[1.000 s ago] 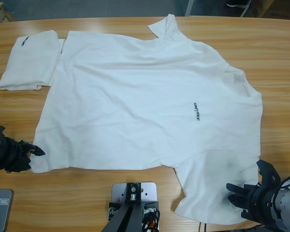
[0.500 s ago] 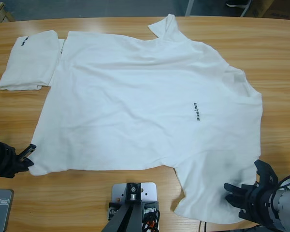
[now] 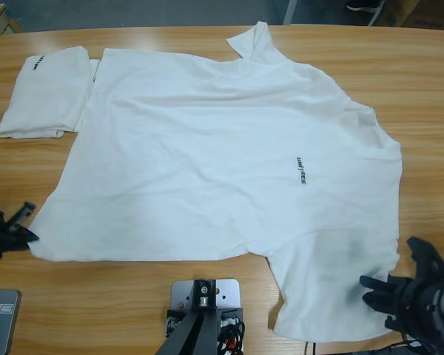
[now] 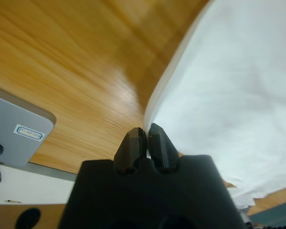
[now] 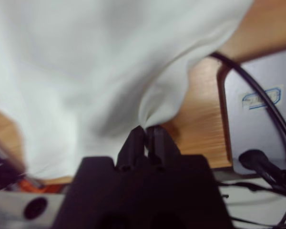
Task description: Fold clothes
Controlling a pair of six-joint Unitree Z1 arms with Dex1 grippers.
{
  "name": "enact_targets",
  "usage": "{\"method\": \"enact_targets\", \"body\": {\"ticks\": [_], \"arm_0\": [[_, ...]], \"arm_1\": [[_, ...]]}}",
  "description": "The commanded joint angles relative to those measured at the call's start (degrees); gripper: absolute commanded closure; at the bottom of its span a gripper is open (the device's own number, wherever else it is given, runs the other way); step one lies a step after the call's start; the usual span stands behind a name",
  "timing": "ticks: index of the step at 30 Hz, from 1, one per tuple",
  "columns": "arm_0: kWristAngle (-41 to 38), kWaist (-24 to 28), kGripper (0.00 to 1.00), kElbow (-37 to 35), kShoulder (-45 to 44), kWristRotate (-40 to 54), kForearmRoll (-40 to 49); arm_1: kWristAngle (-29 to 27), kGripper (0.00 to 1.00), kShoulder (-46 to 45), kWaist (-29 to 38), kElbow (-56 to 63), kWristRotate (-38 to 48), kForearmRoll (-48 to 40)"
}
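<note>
Pinching the hem corner of the spread T-shirt (image 3: pixel 222 155), the left gripper (image 3: pixel 18 225) sits low at the near left edge of the surface (image 3: pixel 207 296); from its wrist camera the two black fingers (image 4: pixel 133 145) are pressed together with the white cloth edge caught right at their tips, bare wood off to one side of them and white fabric to the other. Just beyond those fingers, farther across the wood, a second shirt, the folded T-shirt (image 3: pixel 44 92), lies as a neat stack, its edge touching the spread one. The big shirt lies flat and open, reaching from the left fingers across to the right ones, black lettering (image 3: pixel 301 171) on its chest, one sleeve (image 3: pixel 255 41) pointing to the far edge. At the near right corner, the right gripper (image 3: pixel 399 285) has its fingers (image 5: pixel 155 138) clenched on the other sleeve's cloth, which bunches up into a small peak where they grip it.
</note>
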Motion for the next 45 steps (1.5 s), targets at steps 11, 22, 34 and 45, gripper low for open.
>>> {"method": "enact_targets", "body": {"ticks": [11,22,34,45], "arm_0": [[-0.86,11.75,1.000,-11.08,5.32,8.05,2.60],[0.00,13.95,1.000,-17.85,11.65,13.45,2.69],[1.37,17.82,1.000,-22.31,17.78,15.65,2.80],[2.30,21.33,1.000,-22.87,20.21,18.07,2.71]], "arm_1": [[0.68,1.000,-4.34,-37.84,-9.90,-36.70,-2.24],[1.77,1.000,8.67,-48.70,-20.35,-56.59,-3.85],[5.71,1.000,18.50,-61.37,-32.81,-67.06,2.67],[7.22,1.000,21.03,-68.77,-35.02,-71.37,3.55]]}}
